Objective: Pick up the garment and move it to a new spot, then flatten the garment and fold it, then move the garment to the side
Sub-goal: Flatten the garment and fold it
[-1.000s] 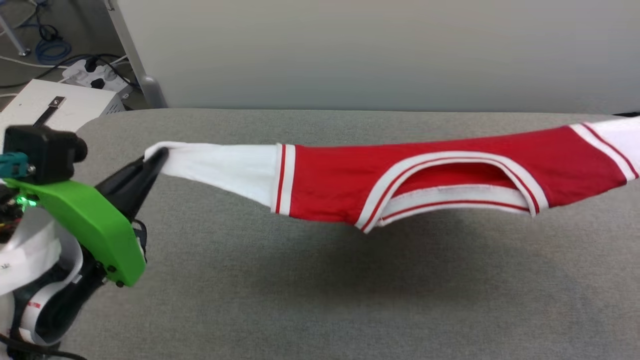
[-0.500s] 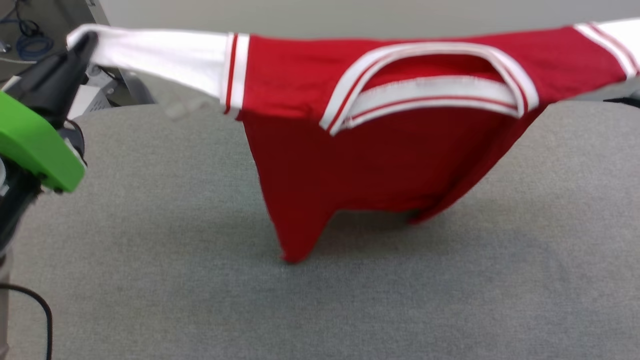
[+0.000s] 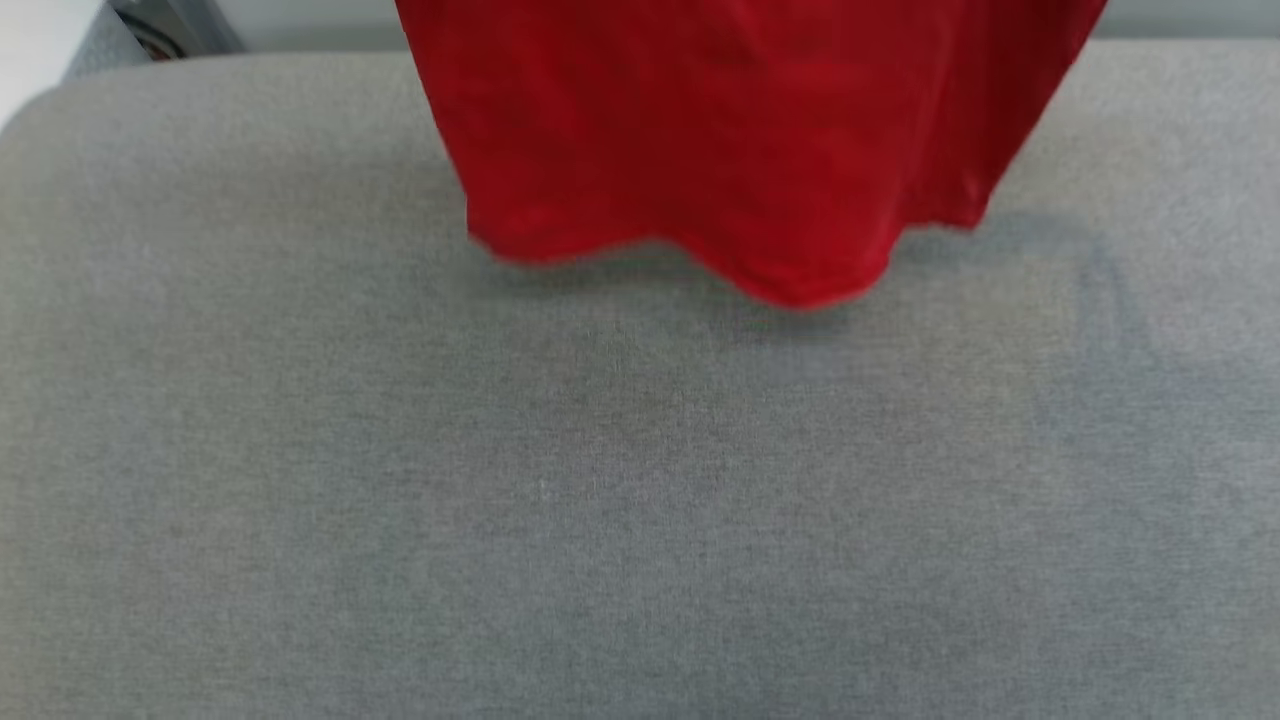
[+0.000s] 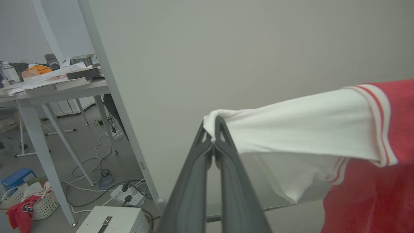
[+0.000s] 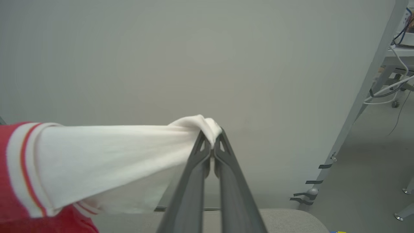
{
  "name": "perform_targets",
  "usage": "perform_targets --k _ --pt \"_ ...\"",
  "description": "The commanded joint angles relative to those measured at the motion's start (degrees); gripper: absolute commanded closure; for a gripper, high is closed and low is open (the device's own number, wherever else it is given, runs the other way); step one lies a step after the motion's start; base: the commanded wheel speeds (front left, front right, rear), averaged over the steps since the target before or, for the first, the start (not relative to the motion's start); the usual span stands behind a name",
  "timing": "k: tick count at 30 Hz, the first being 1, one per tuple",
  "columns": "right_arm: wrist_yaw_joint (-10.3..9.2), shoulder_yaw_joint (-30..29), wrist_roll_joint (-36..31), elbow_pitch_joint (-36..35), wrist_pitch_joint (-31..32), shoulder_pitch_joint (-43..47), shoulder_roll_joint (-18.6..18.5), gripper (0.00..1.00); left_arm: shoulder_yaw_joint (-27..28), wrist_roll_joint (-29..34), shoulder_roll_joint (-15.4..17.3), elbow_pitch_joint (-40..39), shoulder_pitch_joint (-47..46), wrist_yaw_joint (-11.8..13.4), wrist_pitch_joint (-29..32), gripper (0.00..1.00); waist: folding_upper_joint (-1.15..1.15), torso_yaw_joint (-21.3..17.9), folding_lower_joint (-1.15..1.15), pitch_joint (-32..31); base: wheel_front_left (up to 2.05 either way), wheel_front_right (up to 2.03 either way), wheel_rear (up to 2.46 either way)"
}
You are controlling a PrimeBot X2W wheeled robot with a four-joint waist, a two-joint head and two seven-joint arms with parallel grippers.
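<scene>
The garment (image 3: 720, 140) hangs from above over the far part of the grey table (image 3: 600, 500); its plain red body shows in the head view, hem just above the surface. In the left wrist view my left gripper (image 4: 213, 124) is shut on the end of a white sleeve (image 4: 297, 126) pulled taut to the right, red body below. In the right wrist view my right gripper (image 5: 212, 136) is shut on the other white sleeve (image 5: 123, 155), which stretches left to its striped trim. The lettering and number are hidden.
A pale partition wall (image 4: 242, 48) stands behind the table. Left of it are a cluttered desk (image 4: 55, 81), floor cables, a power strip (image 4: 127, 194), a white box (image 4: 110, 220) and a basket of cloth (image 4: 35, 204). A wall leg (image 5: 349, 136) slants at the right.
Both grippers have lifted the stretched garment high, out of the head view's top. Its red body has unfurled and now hangs down to the table. The head view has shifted.
</scene>
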Motion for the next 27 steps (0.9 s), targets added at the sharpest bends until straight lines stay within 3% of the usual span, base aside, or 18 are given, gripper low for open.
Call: perform_targets --k 1,7,14,21,27 --pt "-0.08 0.3 -1.5 1.9 -1.5 -2.8 -0.5 1.00 -0.3 1.5 0.5 2.5 -3.7 -0.2 -1.1 1.00 0.00 -0.3 0.00 8.1 0.00 0.00 0.00" --pt "-0.08 0.7 -6.3 11.2 -8.9 -14.5 -0.4 1.00 -4.6 4.6 -1.5 13.8 -18.1 -1.8 -6.8 1.00 0.00 0.3 0.00 14.9 0.00 0.00 0.00" --pt "-0.08 -2.7 -13.4 22.4 -20.8 -26.1 2.3 1.00 -8.5 8.3 -6.6 31.0 -31.9 -2.5 -20.7 1.00 0.00 2.1 0.00 21.1 0.00 0.00 0.00" --pt "-0.08 -3.1 -15.3 28.0 -26.7 -25.5 4.2 1.00 -11.8 7.8 -8.4 39.2 -32.1 -2.9 -26.8 1.00 0.00 2.9 0.00 22.0 0.00 0.00 0.00" --pt "-0.08 -0.5 -13.5 30.8 -28.4 -19.1 4.1 1.00 -16.3 4.3 -9.2 41.8 -25.3 -3.0 -29.4 1.00 0.00 3.5 0.00 19.6 0.00 0.00 0.00"
